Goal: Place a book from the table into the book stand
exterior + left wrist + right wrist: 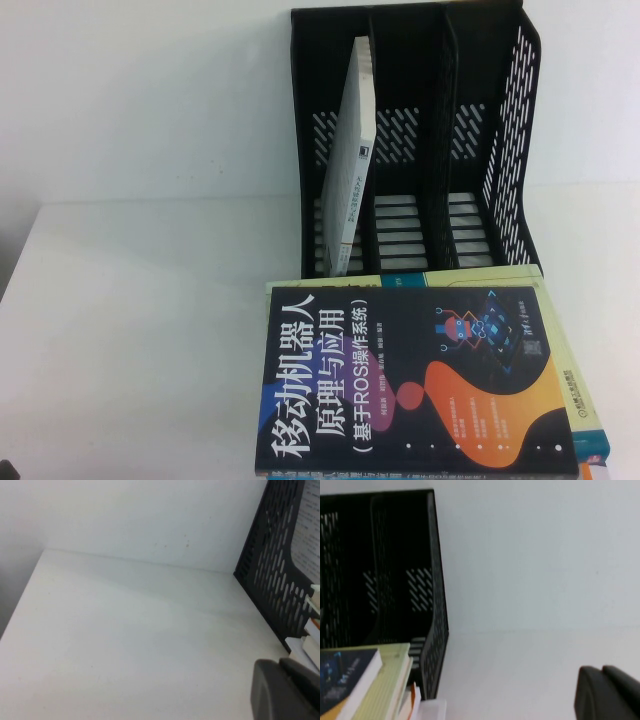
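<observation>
The book with a dark cover, white Chinese title and orange-pink swirls lies flat on top of a stack at the table's front edge. Its corner also shows in the right wrist view. The black book stand stands just behind the stack, with its middle and right slots empty. My left gripper is shut and empty, low over the table to the left of the stand's perforated side. My right gripper is shut and empty, to the right of the stand. Only a tip of my left gripper shows in the high view.
A thin white-grey book stands leaning in the stand's left slot. A pale yellow-and-teal hardcover lies under the dark book and also shows in the right wrist view. A white wall rises behind the table.
</observation>
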Controlling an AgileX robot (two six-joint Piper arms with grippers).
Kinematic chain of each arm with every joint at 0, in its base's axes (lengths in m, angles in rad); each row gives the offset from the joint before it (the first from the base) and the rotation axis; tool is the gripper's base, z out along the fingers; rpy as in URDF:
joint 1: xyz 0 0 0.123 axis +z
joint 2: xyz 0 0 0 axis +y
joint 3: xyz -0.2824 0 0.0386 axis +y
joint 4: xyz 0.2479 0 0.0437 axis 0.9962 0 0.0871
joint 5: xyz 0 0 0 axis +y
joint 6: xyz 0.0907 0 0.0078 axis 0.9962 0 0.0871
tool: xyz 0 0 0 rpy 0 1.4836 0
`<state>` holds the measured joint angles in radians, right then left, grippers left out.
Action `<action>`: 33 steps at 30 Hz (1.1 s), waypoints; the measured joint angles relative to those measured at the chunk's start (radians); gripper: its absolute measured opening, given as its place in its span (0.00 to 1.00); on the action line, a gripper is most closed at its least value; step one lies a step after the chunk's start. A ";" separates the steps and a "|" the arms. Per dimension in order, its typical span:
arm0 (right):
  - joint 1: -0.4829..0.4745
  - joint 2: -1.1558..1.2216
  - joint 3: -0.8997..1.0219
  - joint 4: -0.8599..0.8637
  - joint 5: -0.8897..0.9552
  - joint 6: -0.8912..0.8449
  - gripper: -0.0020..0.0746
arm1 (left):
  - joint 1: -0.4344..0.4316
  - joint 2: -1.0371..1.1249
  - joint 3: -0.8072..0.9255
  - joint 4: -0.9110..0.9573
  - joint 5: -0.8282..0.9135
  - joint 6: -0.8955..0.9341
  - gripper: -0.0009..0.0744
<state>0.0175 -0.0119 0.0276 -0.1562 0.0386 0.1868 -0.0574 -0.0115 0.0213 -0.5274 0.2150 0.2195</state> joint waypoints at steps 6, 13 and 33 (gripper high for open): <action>0.000 0.000 0.000 0.000 -0.061 0.000 0.02 | 0.000 0.000 0.000 0.011 0.000 0.053 0.01; 0.000 0.000 0.000 0.000 -0.091 0.000 0.02 | 0.000 0.000 0.000 0.017 -0.006 0.075 0.01; 0.000 0.000 -0.207 0.156 -0.606 0.018 0.02 | 0.000 0.000 -0.229 -0.451 -0.268 -0.003 0.01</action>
<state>0.0175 -0.0119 -0.1795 0.0000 -0.5671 0.2049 -0.0574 -0.0119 -0.2079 -0.9789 -0.0527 0.2168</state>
